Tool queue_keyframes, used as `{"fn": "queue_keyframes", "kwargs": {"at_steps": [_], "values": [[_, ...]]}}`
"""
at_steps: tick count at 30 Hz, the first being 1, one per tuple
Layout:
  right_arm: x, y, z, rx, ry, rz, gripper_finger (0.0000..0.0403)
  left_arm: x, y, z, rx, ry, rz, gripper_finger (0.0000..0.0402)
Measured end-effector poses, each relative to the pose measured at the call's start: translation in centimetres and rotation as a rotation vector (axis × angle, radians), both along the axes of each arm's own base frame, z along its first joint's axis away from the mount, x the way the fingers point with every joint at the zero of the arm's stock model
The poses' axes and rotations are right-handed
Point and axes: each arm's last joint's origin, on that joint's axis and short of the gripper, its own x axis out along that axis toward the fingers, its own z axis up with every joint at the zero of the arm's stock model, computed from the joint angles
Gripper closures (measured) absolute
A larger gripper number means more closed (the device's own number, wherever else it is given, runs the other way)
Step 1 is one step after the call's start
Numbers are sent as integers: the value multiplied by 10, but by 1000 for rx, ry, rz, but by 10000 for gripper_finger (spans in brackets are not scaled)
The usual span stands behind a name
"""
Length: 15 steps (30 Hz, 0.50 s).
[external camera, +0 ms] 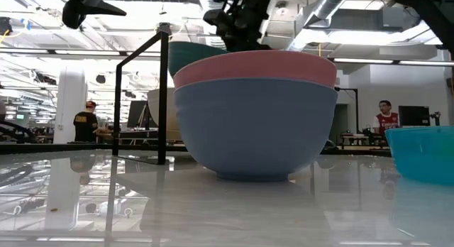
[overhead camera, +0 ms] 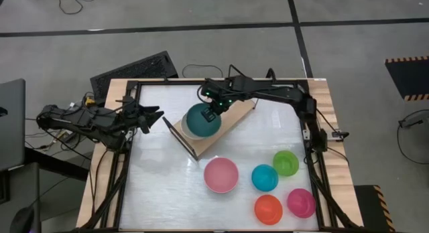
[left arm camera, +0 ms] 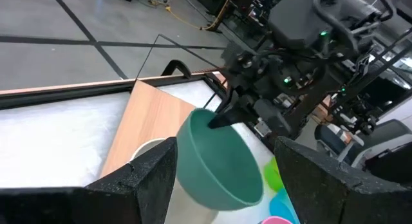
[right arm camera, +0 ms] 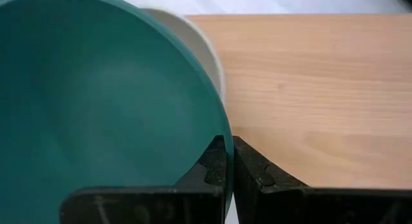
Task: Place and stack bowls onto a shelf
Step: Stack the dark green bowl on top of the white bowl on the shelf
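Your right gripper (overhead camera: 213, 115) is over the shelf (overhead camera: 234, 116), its fingers (right arm camera: 212, 166) pinched together on the rim of the large teal bowl (overhead camera: 201, 120). In the right wrist view the thin rim sits between the two dark fingers, one inside the bowl and one outside. The teal bowl is tilted and hangs above a white bowl (right arm camera: 193, 44) that rests on the wooden board near the shelf's lower-left wire frame; you cannot tell whether the two bowls touch.

Your left gripper (overhead camera: 151, 119) waits at the table's left edge, pointed toward the shelf, with its jaws wide apart and holding nothing.

The shelf lies at an angle in the upper middle of the white table (overhead camera: 161, 179).

The other bowls sit on the table nearer the front. You see a large pink bowl (overhead camera: 221, 175); in the low view it is nested in a blue-grey bowl (external camera: 255, 130). To its right are a small blue bowl (overhead camera: 265, 177), a small green bowl (overhead camera: 285, 163), a small orange-red bowl (overhead camera: 268, 209) and a small magenta bowl (overhead camera: 301, 202).

People (external camera: 86, 123) stand in the room beyond the table.
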Motion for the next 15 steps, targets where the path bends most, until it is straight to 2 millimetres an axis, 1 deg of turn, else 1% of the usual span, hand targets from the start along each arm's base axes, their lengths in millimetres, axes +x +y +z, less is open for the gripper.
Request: {"fn": "queue_keyframes", "kwargs": {"at_steps": [3,7,15], "values": [[2,-4,-4,25,-1,9,376,0,0,0,1,3,0,157],[5,-6,-1,14,-47,8,376,0,0,0,1,4,1,157],[2,-27,0,27,-85,-31,376,0,0,0,1,4,1,157]]}}
